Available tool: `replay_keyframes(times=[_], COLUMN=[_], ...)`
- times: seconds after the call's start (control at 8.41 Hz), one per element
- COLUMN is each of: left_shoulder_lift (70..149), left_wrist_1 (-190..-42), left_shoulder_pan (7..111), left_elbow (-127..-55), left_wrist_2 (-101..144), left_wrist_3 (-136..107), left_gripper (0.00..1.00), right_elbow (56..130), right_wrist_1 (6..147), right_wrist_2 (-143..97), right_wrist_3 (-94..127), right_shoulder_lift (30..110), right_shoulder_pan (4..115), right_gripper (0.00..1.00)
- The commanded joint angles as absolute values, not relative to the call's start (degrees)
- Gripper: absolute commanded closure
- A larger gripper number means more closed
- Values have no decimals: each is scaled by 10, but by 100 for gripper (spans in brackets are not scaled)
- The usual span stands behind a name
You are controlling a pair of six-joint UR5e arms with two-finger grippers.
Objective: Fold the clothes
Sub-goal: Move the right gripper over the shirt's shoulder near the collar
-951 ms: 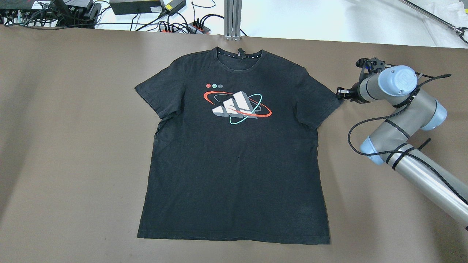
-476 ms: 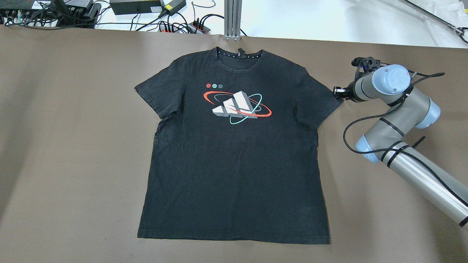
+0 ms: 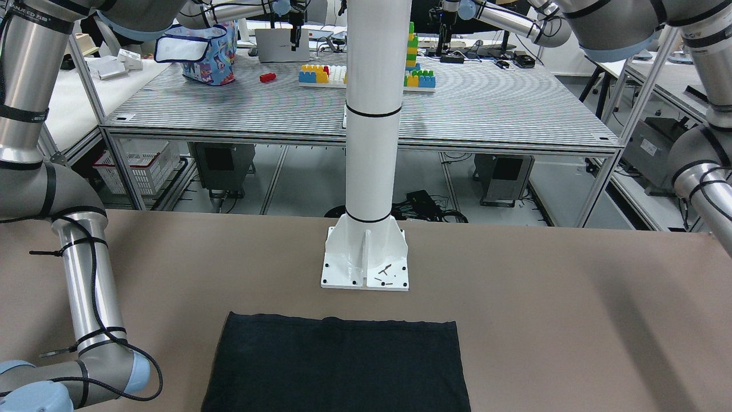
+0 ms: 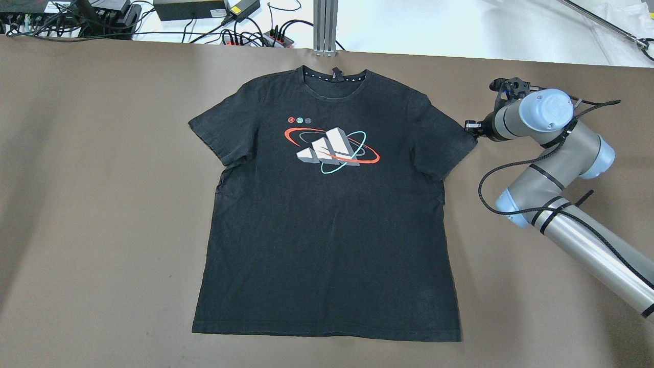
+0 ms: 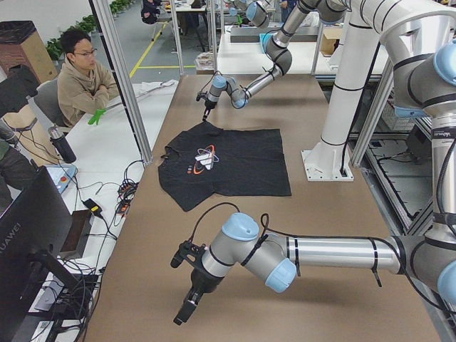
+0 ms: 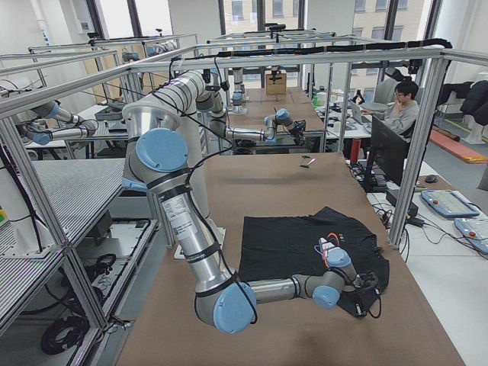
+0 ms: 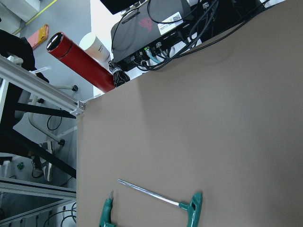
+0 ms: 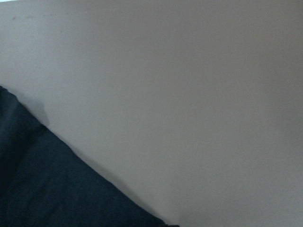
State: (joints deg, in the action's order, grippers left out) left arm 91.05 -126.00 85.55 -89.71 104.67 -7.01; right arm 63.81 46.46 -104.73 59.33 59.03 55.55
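Observation:
A black T-shirt (image 4: pixel 327 214) with a white, red and teal chest print lies flat and face up on the brown table, collar toward the far edge. The front-facing view shows only its hem end (image 3: pixel 337 366). My right gripper (image 4: pixel 471 125) is low at the outer edge of the shirt's right-hand sleeve (image 4: pixel 444 143). Its fingers are hidden under the wrist, so I cannot tell if it is open. The right wrist view shows a black sleeve corner (image 8: pixel 47 189) on bare table. My left gripper (image 5: pixel 187 310) hangs over bare table far from the shirt; I cannot tell its state.
The white pillar's base (image 3: pixel 365 260) stands just behind the hem. Two green-handled hex keys (image 7: pixel 189 208) lie on the table in the left wrist view, with a red bottle (image 7: pixel 80 61) beyond the edge. Cables and power strips (image 4: pixel 245 36) line the far edge. An operator (image 5: pixel 82 78) sits nearby.
My right arm has moved a little left and toward the far edge, bringing the gripper up to the sleeve's edge. The shirt has not moved.

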Motion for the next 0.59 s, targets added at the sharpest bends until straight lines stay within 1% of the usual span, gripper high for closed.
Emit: replay_keyframes(times=[0.0, 0.24, 0.48], left_shoulder_lift=[910, 911, 913], left_wrist_1=[-1259, -1259, -1259], left_shoulder_pan=[854, 854, 842], left_elbow=[-900, -900, -900], left_wrist_2=[1048, 1047, 1045], left_wrist_3=[-70, -71, -73], left_gripper=[0, 0, 0], right_elbow=[694, 721, 723], right_wrist_1=[472, 483, 563], right_wrist_2=[-1047, -1047, -1045], right_wrist_3=[592, 601, 638], right_shoulder_lift=[592, 583, 517], right_shoulder_pan=[555, 535, 507], right_gripper=[100, 100, 100])
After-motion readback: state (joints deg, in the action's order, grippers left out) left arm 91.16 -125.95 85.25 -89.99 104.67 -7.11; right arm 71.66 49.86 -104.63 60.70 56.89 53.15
